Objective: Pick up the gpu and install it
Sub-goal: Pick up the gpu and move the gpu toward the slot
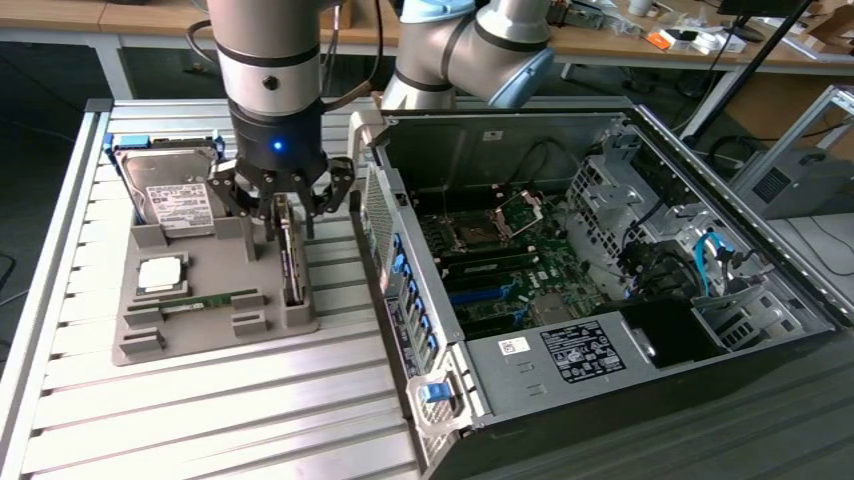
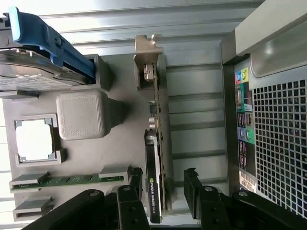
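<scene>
Wrist view looks down past the fingers, which stand apart, one on each side of the gpu, not closed on it. The gpu stands on edge in a slot of the gray holder on the bench. Further along the holder lie a RAM stick, a processor and a hard drive. The open computer case sits just beside the holder.

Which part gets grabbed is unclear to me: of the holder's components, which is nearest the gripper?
The gpu, standing on edge between the open gripper's fingers; the rest sit aside.
</scene>
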Action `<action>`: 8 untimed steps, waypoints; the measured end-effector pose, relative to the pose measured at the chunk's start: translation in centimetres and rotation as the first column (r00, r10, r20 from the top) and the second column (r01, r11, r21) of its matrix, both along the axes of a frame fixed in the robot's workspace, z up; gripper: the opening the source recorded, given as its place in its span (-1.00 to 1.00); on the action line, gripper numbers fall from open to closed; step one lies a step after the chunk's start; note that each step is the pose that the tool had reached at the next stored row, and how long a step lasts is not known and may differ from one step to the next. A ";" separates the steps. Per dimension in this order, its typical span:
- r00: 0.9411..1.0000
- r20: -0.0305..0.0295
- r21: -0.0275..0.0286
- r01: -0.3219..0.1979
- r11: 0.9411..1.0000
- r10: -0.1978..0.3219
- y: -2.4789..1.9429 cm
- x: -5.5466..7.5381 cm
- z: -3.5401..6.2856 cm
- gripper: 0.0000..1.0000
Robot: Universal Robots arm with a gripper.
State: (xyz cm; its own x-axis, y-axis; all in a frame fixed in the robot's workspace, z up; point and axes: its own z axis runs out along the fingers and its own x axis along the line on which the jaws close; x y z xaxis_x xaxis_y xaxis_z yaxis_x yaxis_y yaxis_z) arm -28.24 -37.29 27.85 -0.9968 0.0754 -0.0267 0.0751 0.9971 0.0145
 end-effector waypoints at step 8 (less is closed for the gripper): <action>1.000 0.000 0.000 0.000 1.000 0.000 1.01 -0.1 -0.80 -0.04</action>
